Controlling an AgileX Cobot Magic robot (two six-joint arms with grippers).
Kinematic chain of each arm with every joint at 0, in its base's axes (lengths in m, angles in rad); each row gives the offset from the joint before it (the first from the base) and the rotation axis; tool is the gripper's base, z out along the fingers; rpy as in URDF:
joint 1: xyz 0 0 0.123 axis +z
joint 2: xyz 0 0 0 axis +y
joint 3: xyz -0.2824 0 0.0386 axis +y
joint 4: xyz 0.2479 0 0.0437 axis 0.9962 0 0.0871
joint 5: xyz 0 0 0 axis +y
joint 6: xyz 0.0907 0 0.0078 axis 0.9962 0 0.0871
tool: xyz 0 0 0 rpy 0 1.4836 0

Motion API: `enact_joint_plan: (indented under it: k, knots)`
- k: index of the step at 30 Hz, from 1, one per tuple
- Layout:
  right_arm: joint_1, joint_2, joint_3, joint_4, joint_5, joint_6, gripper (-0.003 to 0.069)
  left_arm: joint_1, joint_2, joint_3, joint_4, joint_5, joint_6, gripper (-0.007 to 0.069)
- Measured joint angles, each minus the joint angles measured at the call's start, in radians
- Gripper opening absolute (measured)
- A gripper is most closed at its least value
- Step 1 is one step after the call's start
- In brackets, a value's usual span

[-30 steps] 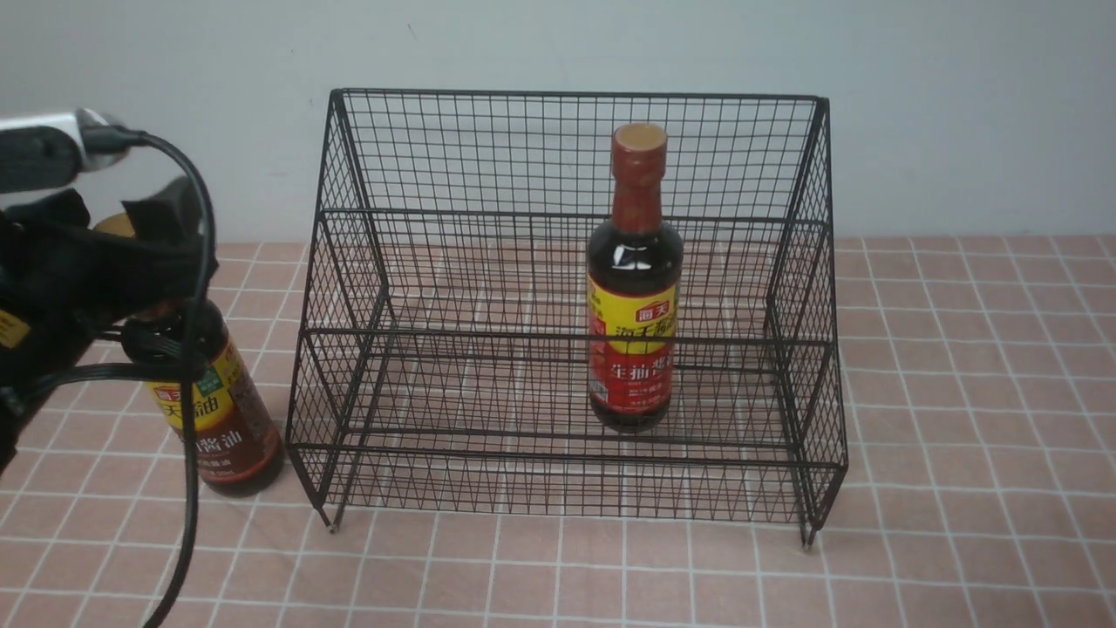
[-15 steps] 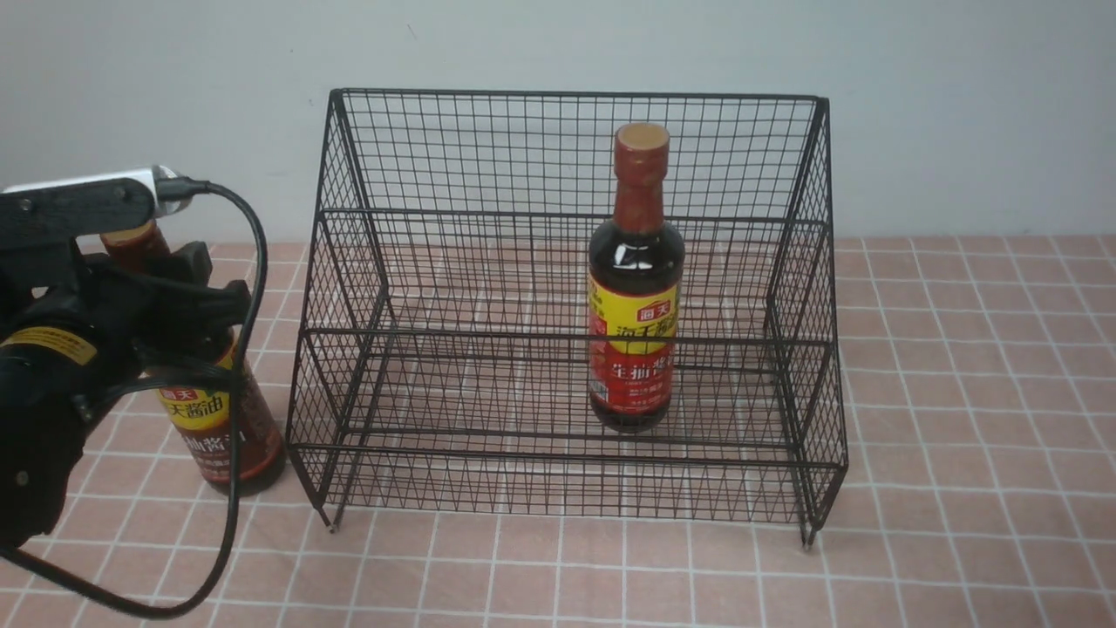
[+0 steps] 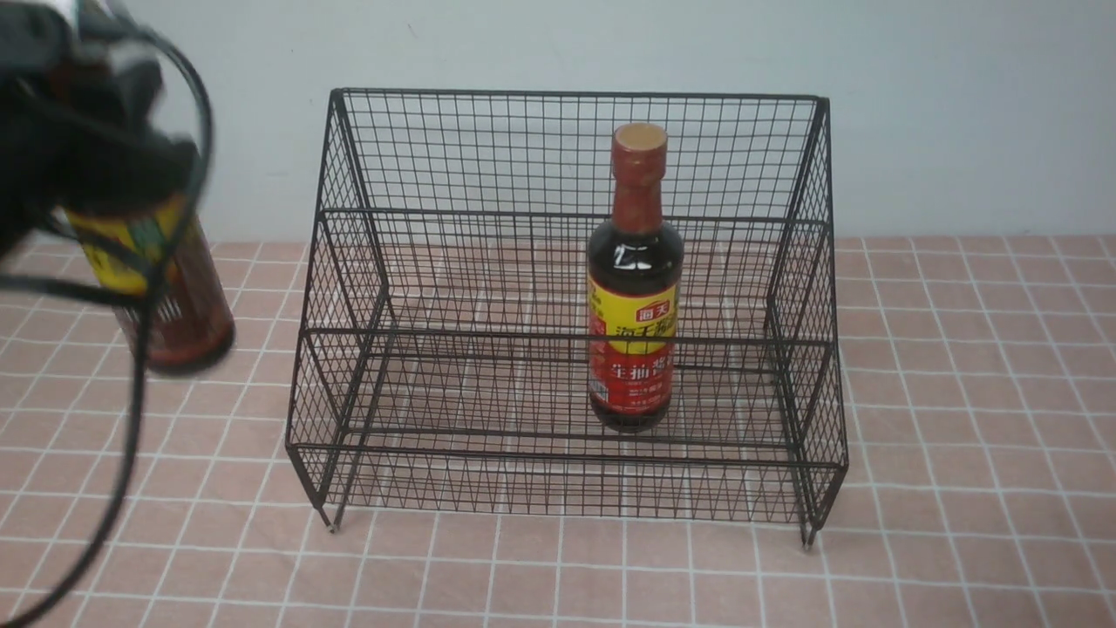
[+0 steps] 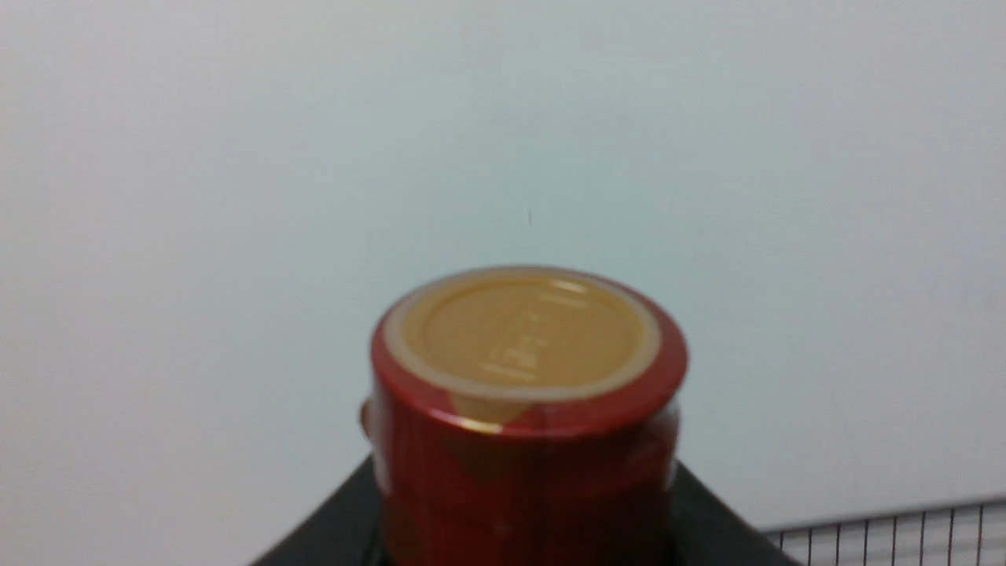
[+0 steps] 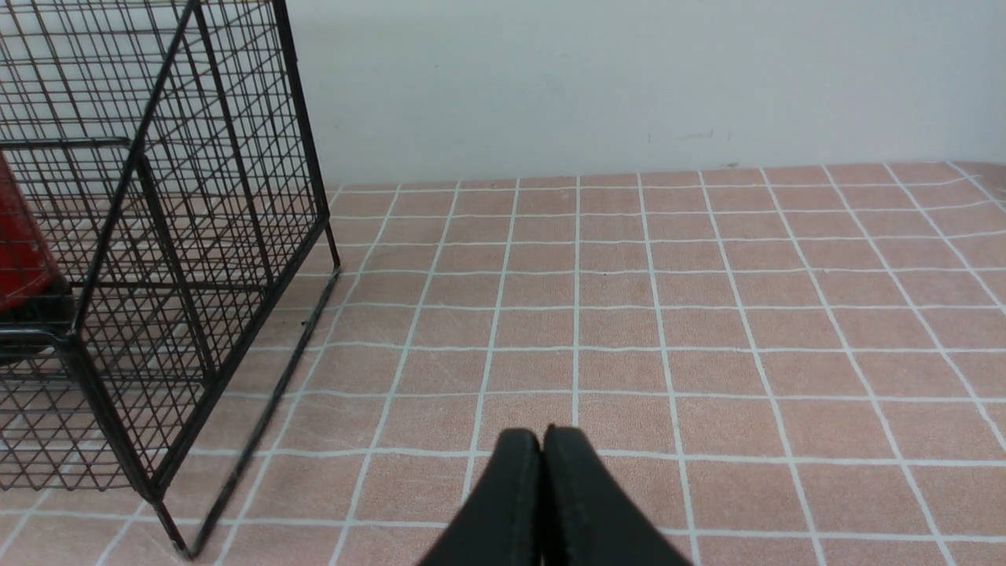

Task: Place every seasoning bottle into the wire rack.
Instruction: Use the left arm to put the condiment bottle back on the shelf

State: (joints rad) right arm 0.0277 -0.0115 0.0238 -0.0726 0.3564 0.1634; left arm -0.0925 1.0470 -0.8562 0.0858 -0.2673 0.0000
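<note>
Left gripper (image 3: 96,170) clamped on neck of brown-label bottle (image 3: 174,296). We judge the high grip lets body hang near upright, seemingly clear of table (image 3: 959,392), left of wire rack (image 3: 523,93), ready to pass over front rail (image 3: 488,453). Red-label bottle (image 3: 634,288) upright inside rack, right of centre; we read left side as free. Right gripper (image 5: 542,448) closed, empty, beside rack.

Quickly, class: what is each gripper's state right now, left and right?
Left gripper: closed on the brown-label bottle, at its neck.
Right gripper: closed, holding nothing.
</note>
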Motion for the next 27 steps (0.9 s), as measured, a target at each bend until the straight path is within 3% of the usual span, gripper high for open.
enact_joint_plan:
  k: [6, 12, 19, 27]
  knots:
    - [0.0, 0.0, 0.0, 0.0, 0.0, 0.0, -0.0013, -0.022, -0.011, -0.076, 0.007, -0.001, -0.111, 0.0255]
    - [0.0, 0.0, 0.0, 0.0, 0.0, 0.0, -0.0013, -0.121, 0.026, -0.083, 0.085, -0.004, -0.238, 0.0255]
    - [0.0, 0.0, 0.0, 0.0, 0.0, 0.0, -0.0013, -0.227, 0.18, -0.087, 0.21, -0.12, -0.252, 0.0255]
    - [0.0, 0.0, 0.0, 0.0, 0.0, 0.0, -0.0013, -0.241, 0.331, -0.098, 0.228, -0.208, -0.261, 0.0252]
